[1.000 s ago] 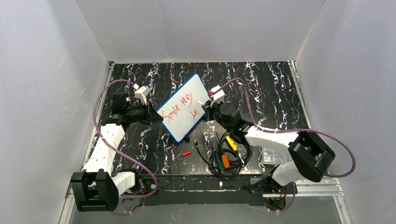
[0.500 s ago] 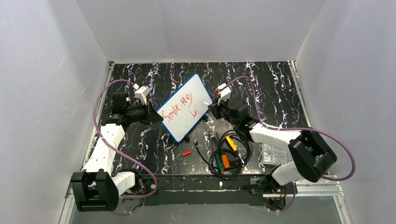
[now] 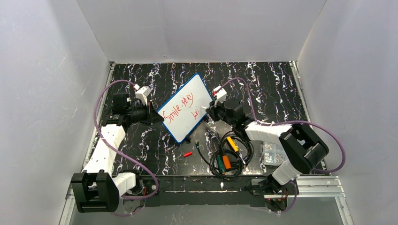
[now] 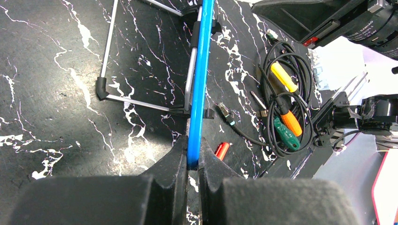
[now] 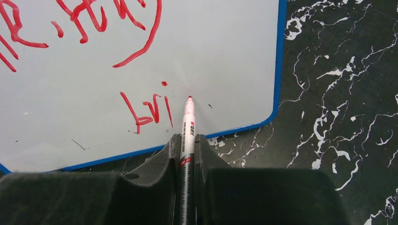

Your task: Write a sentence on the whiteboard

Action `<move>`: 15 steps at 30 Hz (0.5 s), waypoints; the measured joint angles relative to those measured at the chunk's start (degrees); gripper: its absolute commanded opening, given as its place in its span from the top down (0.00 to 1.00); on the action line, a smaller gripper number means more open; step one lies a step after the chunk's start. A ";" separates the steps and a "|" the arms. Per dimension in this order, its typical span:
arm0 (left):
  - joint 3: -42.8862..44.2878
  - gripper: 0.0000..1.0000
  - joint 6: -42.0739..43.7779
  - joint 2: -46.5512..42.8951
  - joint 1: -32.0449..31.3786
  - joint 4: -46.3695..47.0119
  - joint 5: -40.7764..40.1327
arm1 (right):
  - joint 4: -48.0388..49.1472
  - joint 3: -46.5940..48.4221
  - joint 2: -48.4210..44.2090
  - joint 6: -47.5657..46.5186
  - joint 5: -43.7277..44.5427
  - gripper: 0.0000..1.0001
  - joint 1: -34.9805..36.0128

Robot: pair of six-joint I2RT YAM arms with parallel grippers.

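In the top view the whiteboard [image 3: 184, 108] stands at the centre of the frame on the black marbled table [image 3: 263, 84], turned on a diagonal with its blue rim running from lower left to upper right. The sentence [image 3: 180, 105] is in red: "Smile stay" on the upper line and the start of a word, "bri", below. The left gripper [image 4: 192, 161] is closed tight on the board's edge; its wrist view shows the rim as a blue strip running down from the top centre into the pinch, with the wire stand [image 4: 141, 104] to its left. The right gripper [image 5: 187, 140] is clamped on a marker [image 5: 187, 126] at the lower centre of its view, the red tip at the surface just right of "bri"; contact cannot be told. A red cap [image 3: 187, 153] and a coil of cables [image 3: 227, 157] lie below the board.
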 measured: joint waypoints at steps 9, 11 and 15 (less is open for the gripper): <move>0.00 1.00 0.00 0.00 0.00 0.02 -0.04 | 0.44 1.66 1.84 -0.02 -0.44 0.99 0.00; 0.00 1.00 0.00 0.04 0.00 0.02 -0.02 | 0.59 1.70 1.95 -0.02 -0.81 0.99 -0.02; 0.00 1.00 -0.02 0.04 0.00 0.02 -0.04 | 0.61 1.70 1.95 -0.04 -1.46 0.99 -0.20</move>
